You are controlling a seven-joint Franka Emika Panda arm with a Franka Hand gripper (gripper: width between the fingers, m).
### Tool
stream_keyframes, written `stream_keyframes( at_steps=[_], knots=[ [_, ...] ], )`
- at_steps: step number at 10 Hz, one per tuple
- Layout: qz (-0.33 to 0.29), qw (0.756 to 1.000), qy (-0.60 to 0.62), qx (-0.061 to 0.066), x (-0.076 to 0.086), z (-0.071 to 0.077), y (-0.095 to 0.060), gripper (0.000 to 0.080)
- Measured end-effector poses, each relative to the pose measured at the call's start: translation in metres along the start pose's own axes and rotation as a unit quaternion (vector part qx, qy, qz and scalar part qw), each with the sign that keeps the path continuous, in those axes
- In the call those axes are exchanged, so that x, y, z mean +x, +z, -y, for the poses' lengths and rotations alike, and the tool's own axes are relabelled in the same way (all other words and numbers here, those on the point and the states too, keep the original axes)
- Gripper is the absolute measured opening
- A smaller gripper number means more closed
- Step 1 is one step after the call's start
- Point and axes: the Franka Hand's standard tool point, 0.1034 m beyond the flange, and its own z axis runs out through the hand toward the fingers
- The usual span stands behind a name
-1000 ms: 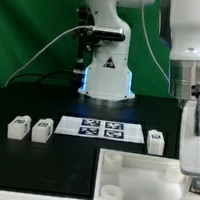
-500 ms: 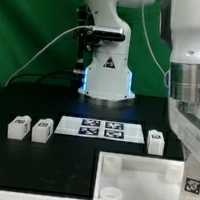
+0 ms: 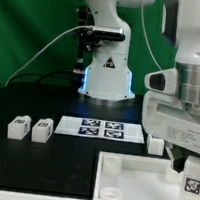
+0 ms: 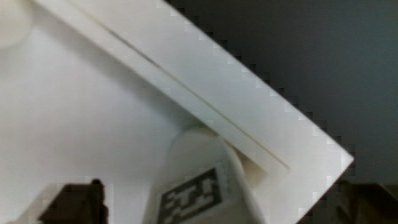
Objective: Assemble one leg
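Tool (image 3: 190, 175) releases a small white plastic tagged leg (image 3: 192, 184) at the large white rimmed tray (image 3: 129, 177) for mounting.

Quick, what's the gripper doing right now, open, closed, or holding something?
Gripper: open, held low over the corner of the tray.

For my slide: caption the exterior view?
Panda gripper hovers over the white tray; two legs wait beside the marker board.
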Motion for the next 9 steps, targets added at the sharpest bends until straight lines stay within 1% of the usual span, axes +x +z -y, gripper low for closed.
stream_keyframes(
  at_steps=[1,2,3,4,5,6,7,9],
  knots=[
    [-0.01,0.996,-0.087,-0.007,0.0068,-0.0009,-0.0034,0.0648],
    [-0.017,0.993,-0.115,-0.007,0.0086,0.0001,-0.0041,0.0648],
    [-0.017,0.994,-0.109,-0.007,0.0082,0.0001,-0.0036,0.0648],
    [-0.017,0.994,-0.109,-0.007,0.0082,0.0001,-0.0036,0.0535],
    [-0.017,0.994,-0.109,-0.007,0.0082,0.0,-0.0036,0.04],
    [-0.017,0.994,-0.109,-0.007,0.0082,0.0,-0.0035,0.04],
    [-0.017,0.994,-0.109,-0.007,0.0083,0.0,-0.0035,0.0292],
    [-0.014,0.994,-0.104,-0.009,0.0103,-0.0008,-0.0039,0.0292]
  ],
)
